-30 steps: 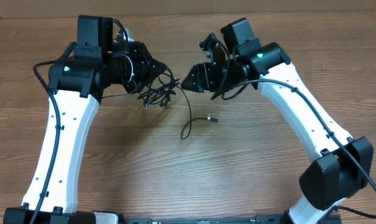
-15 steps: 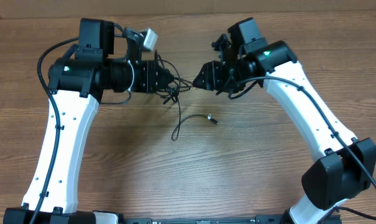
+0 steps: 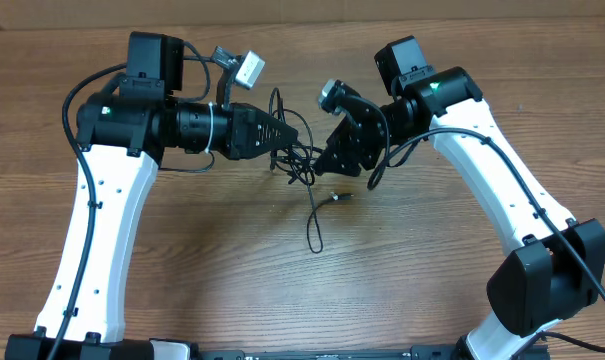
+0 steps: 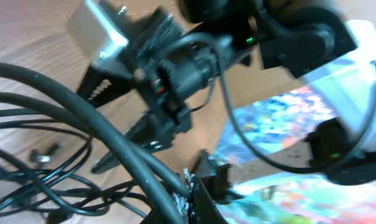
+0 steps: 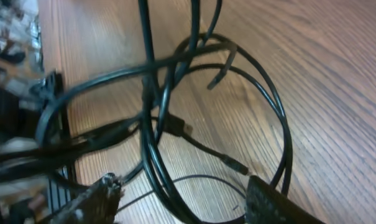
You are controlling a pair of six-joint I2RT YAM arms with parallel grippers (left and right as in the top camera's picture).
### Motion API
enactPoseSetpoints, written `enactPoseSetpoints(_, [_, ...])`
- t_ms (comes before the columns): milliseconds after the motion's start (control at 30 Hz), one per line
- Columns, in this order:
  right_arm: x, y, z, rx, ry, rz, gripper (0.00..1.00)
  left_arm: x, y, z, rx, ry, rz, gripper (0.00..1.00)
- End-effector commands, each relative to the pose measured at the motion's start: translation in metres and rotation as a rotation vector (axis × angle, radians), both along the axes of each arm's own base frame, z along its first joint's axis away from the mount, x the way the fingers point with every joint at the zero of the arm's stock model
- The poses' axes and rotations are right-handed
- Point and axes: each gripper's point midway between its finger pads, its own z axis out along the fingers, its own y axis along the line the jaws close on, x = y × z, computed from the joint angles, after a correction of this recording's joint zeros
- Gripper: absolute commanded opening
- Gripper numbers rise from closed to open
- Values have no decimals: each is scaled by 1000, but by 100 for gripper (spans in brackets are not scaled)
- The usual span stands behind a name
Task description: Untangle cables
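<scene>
Left gripper [image 3: 284, 135]: jaws drawn together to a point, apparently pinching the cables [image 3: 298, 158] at the left side of the knot. Right gripper [image 3: 328, 168]: spread, its fingers [image 5: 105, 190] well apart, several loops passing between them and nothing clamped. The knot hangs between the two tips, close to both. One loose strand [image 3: 313, 225] trails from it toward the robot's base, long axis near-to-far, with a plug tip [image 3: 341, 197] just beside it. The table [image 3: 432, 300] offers room all round, so a sideways pull apart looks unobstructed.
</scene>
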Motion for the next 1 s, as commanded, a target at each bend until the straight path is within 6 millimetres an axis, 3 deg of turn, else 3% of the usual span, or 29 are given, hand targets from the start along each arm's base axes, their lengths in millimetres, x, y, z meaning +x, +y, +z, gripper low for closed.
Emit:
enactPoseSetpoints(0, [-17, 0, 3, 38, -55, 120, 63, -15, 0, 39, -150, -14, -55, 4])
enactPoseSetpoints(33, [-24, 3, 1, 60, -47, 147, 63, -15, 1, 42, -166, -7, -56, 4])
enactPoseSetpoints(67, [-38, 11, -9, 81, -39, 209, 56, -13, 3, 43, -172, 0, -48, 4])
enactPoseSetpoints(167, [-46, 16, -19, 72, -16, 221, 11, -13, 3, 43, -171, -4, -47, 4])
enactPoseSetpoints(200, [-43, 15, -16, 71, -5, 199, 5, -13, 3, 43, -171, -3, -47, 4])
enactPoseSetpoints(300, [-23, 9, 19, 83, 112, 2, 4, 5, 13, 16, -11, 22, 80, 4])
enactPoseSetpoints(367, [-25, 2, 62, 103, 109, -13, 4, 34, 49, -31, 271, 130, 368, 4])
enactPoseSetpoints(433, [-29, -2, 96, 114, 84, -27, 4, 47, 99, -64, 513, 240, 673, 4])
enactPoseSetpoints(500, [-21, -8, 121, 116, 82, -117, 4, 47, 127, -76, 635, 270, 804, 4])
enactPoseSetpoints(633, [4, -28, 135, 123, 169, -348, 4, 41, 139, -82, 705, 285, 835, 4])
enactPoseSetpoints(733, [38, -63, 121, 38, 259, -695, 4, 38, 149, -85, 762, 287, 865, 4])
enactPoseSetpoints(767, [58, -98, 107, -64, 245, -940, 4, 35, 157, -87, 803, 287, 885, 4])
enactPoseSetpoints(800, [67, -122, 99, -140, 222, -1093, 4, 33, 163, -89, 836, 289, 899, 4])
enactPoseSetpoints(867, [70, -211, 90, -417, 62, -1581, 4, 30, 168, -90, 873, 285, 903, 4])
enactPoseSetpoints(967, [63, -236, 92, -511, 1, -1686, 4, 29, 181, -91, 943, 255, 921, 4])
